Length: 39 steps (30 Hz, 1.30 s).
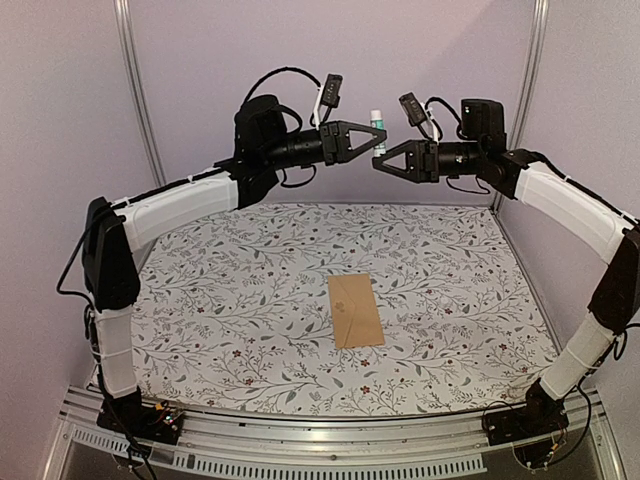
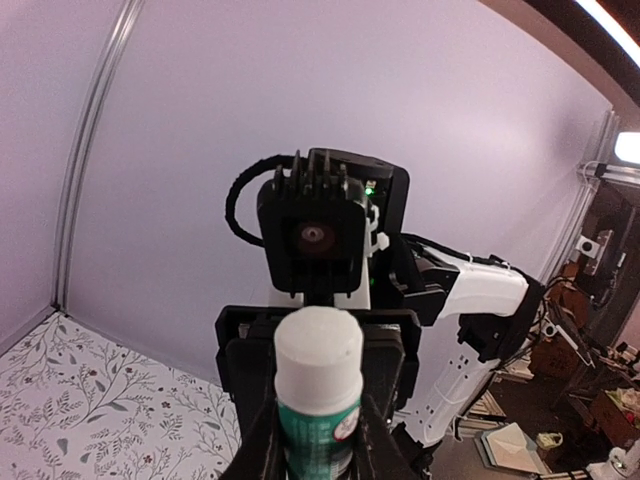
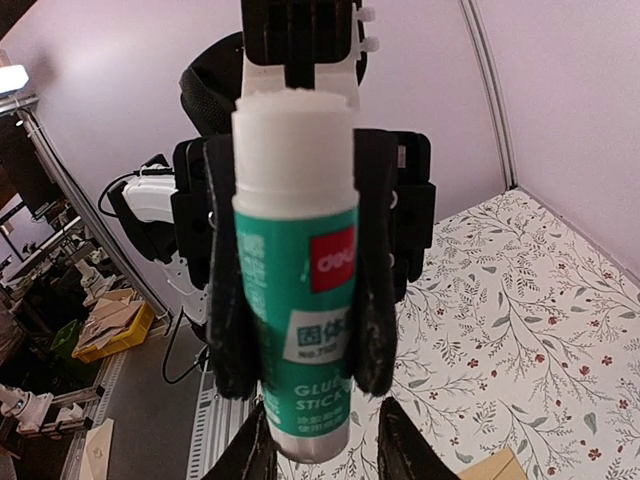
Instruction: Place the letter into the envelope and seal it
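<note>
The tan envelope lies flat on the patterned table, right of centre; its corner shows in the right wrist view. The cream letter is not in view. Both arms are raised high at the back, grippers facing each other. My left gripper is shut on a green glue stick, held upright with its white cap on top. My right gripper is open, its fingers either side of the stick's lower end, with a gap on one side.
The floral tablecloth covers the table. Purple walls with metal corner posts close in the back and sides. An aluminium rail runs along the near edge by the arm bases.
</note>
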Each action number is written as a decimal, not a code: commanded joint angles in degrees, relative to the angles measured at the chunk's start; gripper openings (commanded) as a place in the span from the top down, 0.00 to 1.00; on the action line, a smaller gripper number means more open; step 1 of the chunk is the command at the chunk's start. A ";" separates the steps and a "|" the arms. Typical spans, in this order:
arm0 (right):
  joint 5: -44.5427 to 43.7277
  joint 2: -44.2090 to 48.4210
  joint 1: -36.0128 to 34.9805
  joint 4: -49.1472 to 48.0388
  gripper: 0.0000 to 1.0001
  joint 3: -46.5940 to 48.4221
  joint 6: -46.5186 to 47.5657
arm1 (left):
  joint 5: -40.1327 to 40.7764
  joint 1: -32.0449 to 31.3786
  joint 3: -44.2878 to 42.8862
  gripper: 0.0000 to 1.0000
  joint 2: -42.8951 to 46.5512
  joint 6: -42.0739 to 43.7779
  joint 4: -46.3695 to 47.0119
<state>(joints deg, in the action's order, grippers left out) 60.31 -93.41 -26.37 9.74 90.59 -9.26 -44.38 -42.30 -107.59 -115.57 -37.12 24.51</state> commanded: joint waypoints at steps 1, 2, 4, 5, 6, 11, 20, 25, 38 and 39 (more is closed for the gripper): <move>-0.71 -0.19 -0.42 -2.14 0.65 2.21 -0.39 | -0.41 0.33 -1.56 1.00 -1.56 -0.84 -0.13; -0.68 -0.20 -0.42 -2.36 0.65 2.30 -0.38 | -0.44 0.37 -1.64 1.00 -1.66 -0.92 -0.15; -0.64 -0.18 -0.36 -2.73 0.64 2.40 -0.58 | -0.47 0.38 -1.74 1.00 -1.84 -1.25 -0.10; -0.59 -0.13 -0.40 -2.79 0.65 2.40 -0.72 | -0.51 0.38 -1.82 1.00 -1.93 -1.20 -0.08; -0.58 -0.11 -0.40 -2.79 0.66 2.40 -0.76 | -0.53 0.34 -1.90 1.00 -1.98 -1.25 -0.08; -0.54 -0.14 -0.37 -2.97 0.78 2.16 -0.93 | -0.53 0.37 -1.92 1.00 -2.03 -1.27 -0.17; -1.52 0.58 -0.40 -1.93 0.61 -0.36 -0.08 | 0.52 0.43 -0.87 1.00 -0.80 -0.17 0.59; -1.90 0.94 -0.36 -1.97 0.71 -0.42 0.10 | 0.44 0.46 -0.60 1.00 -1.07 -0.73 0.88; -29.46 3.01 -4.19 2.61 1.00 3.06 7.72 | 18.26 -0.11 -0.55 1.00 -0.63 1.20 -8.39; -37.24 4.03 -5.84 1.64 1.00 2.10 9.27 | 22.15 -0.22 -0.52 1.00 -0.44 1.20 -9.14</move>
<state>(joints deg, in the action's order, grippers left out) 48.64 -93.36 -27.55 10.50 91.13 -7.42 -37.80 -42.22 -108.03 -116.92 -37.12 21.50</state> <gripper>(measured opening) 0.164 0.156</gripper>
